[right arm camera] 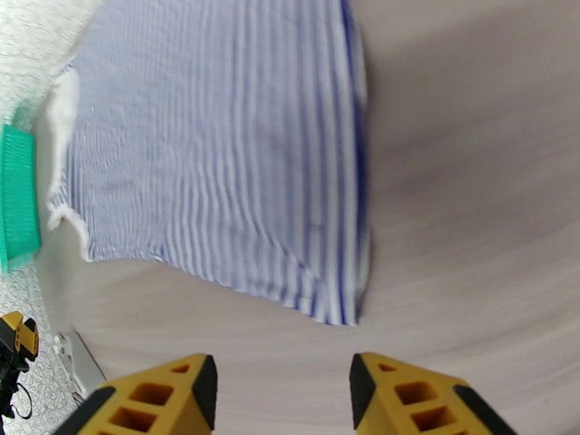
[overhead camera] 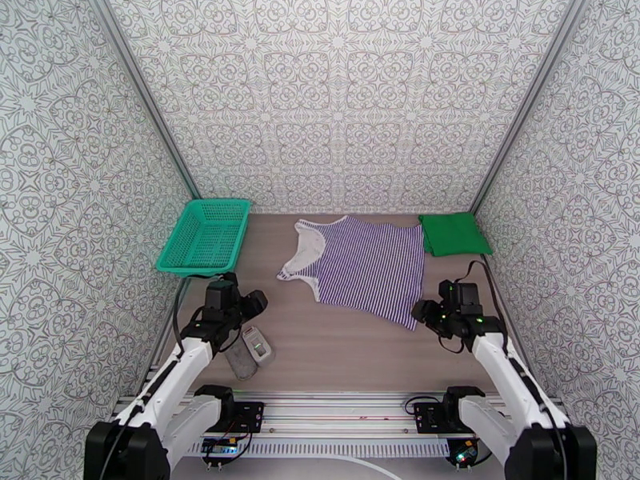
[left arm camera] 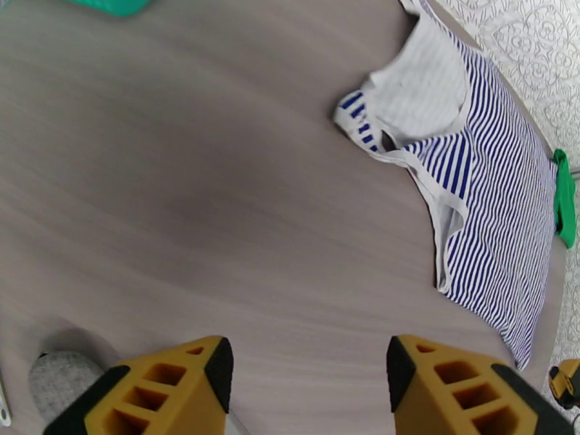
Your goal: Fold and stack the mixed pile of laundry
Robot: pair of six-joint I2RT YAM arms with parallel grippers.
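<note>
The navy-and-white striped sleeveless top [overhead camera: 360, 266] lies spread flat on the middle of the table, neckline to the left. Folded small, the green shirt [overhead camera: 454, 234] sits at the back right, next to the top's far right corner. My left gripper [overhead camera: 250, 302] hovers left of the top's neckline, apart from it. In the left wrist view its yellow fingers [left arm camera: 181, 389] stand open over bare table, with the striped top [left arm camera: 471, 183] ahead on the right. My right gripper [overhead camera: 419, 312] is beside the top's near right corner. Its fingers [right arm camera: 406, 396] are open, just short of the hem [right arm camera: 319, 299].
A teal mesh basket [overhead camera: 204, 236] stands at the back left against the wall. Small grey objects [overhead camera: 250, 351] lie on the table near the left arm. Patterned walls close in the left, back and right sides. Bare wood table runs along the near edge between the arms.
</note>
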